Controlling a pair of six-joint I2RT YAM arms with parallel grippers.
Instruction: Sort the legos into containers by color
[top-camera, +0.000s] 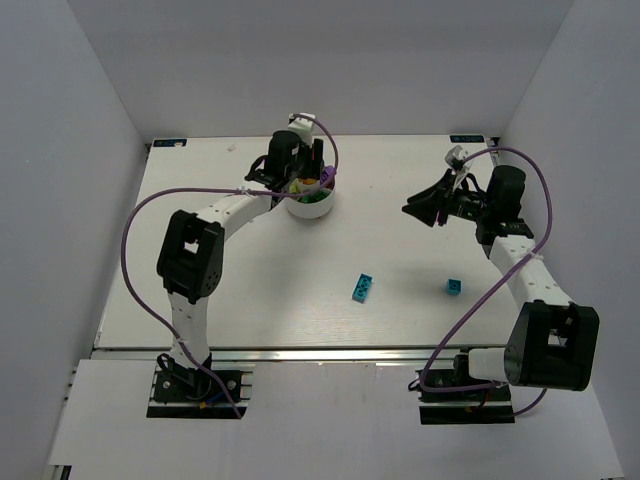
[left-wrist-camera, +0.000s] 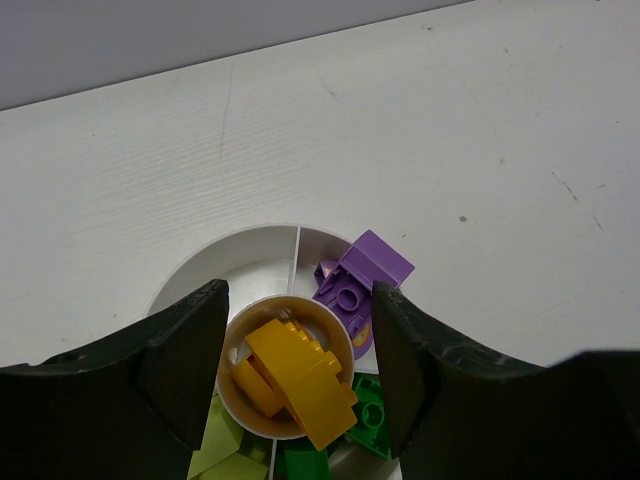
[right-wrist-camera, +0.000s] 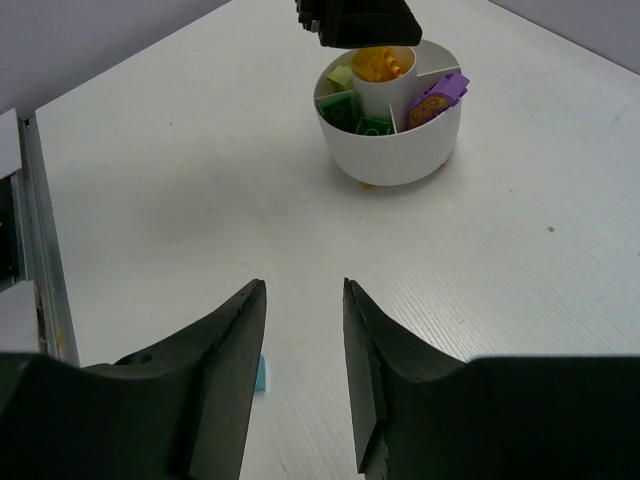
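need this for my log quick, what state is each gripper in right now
left gripper: open above the bowl, holding nothing
right gripper: open, empty

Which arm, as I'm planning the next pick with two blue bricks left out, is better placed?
Likely right. The right gripper is open, empty, and nearer the small blue brick; the left gripper hovers over the bowl, farther off.

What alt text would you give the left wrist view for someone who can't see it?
The left end effector hangs open directly over a round white bowl, orange-yellow bricks heaped in its central hub. Purple bricks lie in the wedge to the right, a green brick and lime bricks show at the bottom edge, on a white table.
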